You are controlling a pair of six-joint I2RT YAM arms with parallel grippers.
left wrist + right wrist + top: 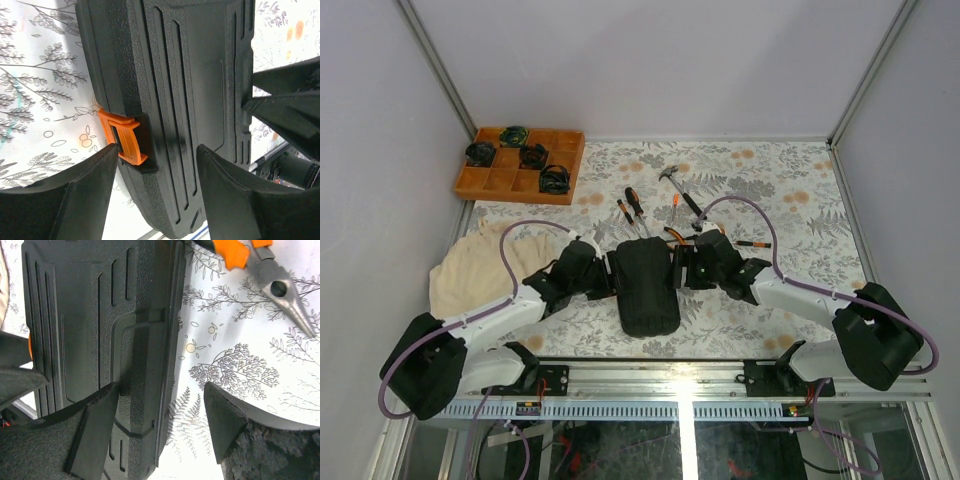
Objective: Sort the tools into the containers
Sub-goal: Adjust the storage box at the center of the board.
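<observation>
The black tool case (645, 285) lies closed at the table's middle, between both grippers. My left gripper (610, 275) is open at its left edge; in the left wrist view (158, 147) one finger is beside the orange latch (122, 136) and the other over the lid (190, 90). My right gripper (682, 268) is open at the case's right edge (161, 385), one finger over the lid (85, 315), the other over the table. Screwdrivers (635, 208), a hammer (678, 188) and pliers (272, 280) lie loose behind the case.
An orange gridded tray (515, 195) with round black-green coiled items (532, 155) stands at the back left. A beige cloth (470, 270) lies at the left under the left arm. Another screwdriver (752, 243) lies right of the right gripper.
</observation>
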